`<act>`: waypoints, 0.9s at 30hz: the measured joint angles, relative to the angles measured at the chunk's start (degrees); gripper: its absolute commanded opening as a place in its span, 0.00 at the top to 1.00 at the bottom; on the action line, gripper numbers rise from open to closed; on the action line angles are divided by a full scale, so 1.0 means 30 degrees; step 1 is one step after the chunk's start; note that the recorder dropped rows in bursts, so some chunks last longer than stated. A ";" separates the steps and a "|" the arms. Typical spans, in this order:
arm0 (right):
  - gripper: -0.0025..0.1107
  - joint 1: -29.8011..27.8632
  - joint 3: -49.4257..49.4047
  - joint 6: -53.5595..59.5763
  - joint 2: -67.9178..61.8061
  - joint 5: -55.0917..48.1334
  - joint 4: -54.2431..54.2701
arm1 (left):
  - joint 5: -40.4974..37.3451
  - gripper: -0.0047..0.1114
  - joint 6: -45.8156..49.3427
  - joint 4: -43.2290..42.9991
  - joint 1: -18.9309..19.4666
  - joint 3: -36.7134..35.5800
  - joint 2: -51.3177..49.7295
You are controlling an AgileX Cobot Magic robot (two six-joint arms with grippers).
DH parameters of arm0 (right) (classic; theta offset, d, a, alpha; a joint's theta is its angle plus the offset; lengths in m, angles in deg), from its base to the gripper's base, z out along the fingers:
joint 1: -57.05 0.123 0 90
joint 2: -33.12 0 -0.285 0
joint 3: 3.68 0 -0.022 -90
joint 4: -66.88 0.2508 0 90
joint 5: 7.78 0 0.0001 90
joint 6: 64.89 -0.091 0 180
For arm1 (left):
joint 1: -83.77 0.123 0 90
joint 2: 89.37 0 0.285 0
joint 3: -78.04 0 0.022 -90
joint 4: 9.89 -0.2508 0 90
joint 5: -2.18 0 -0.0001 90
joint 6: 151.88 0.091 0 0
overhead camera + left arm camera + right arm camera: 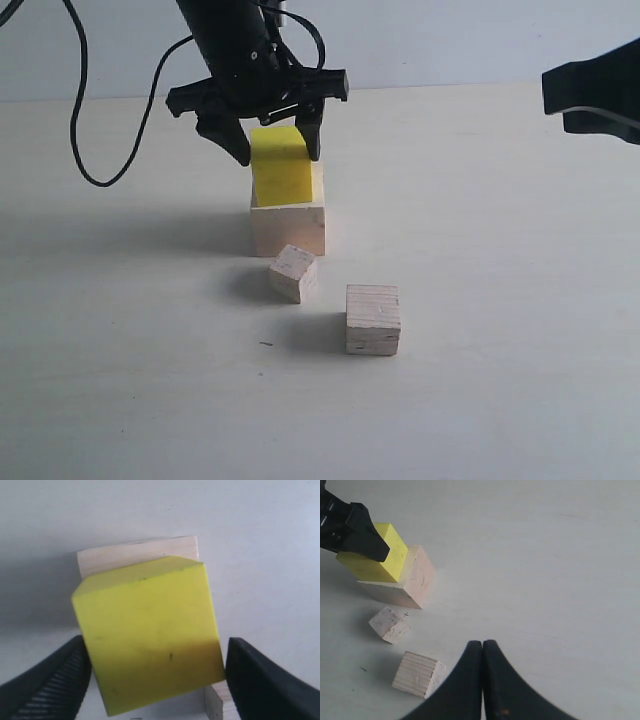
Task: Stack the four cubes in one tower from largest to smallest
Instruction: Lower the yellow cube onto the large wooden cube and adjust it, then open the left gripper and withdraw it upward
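We are seeing the jaws of the left gripper (278, 155) standing open, one on each side of the yellow cube (280, 168). That cube is resting on the largest pale cube (288, 228), toward one edge. Just nearer the exterior camera, the smallest cube (293, 273) is sitting corner-on on the bench (500, 300), with the layered-grain cube (373, 320) near it but apart. The right gripper (482, 646) is hovering well aside, jaws closed on nothing. A black cable (80, 120) is looping beside the left arm.
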 measured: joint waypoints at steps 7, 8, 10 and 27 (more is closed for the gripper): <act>0.98 0.0000 0.0000 0.0069 0.0000 0.0000 0.0000 | 0.0000 0.35 0.0509 0.0000 0.0000 0.0000 0.0000; 0.98 0.0000 0.0000 0.0069 0.0000 0.0000 0.0000 | 0.0000 0.35 0.0509 0.0000 0.0000 0.0000 0.0000; 0.98 0.0000 0.0000 0.0069 0.0000 0.0000 0.0000 | 0.0000 0.35 0.0582 0.0000 0.0000 0.0000 0.0000; 0.98 0.0000 0.0000 0.0148 0.0000 0.0000 0.0000 | 0.0000 0.34 0.0848 0.0000 0.0000 0.0000 0.0410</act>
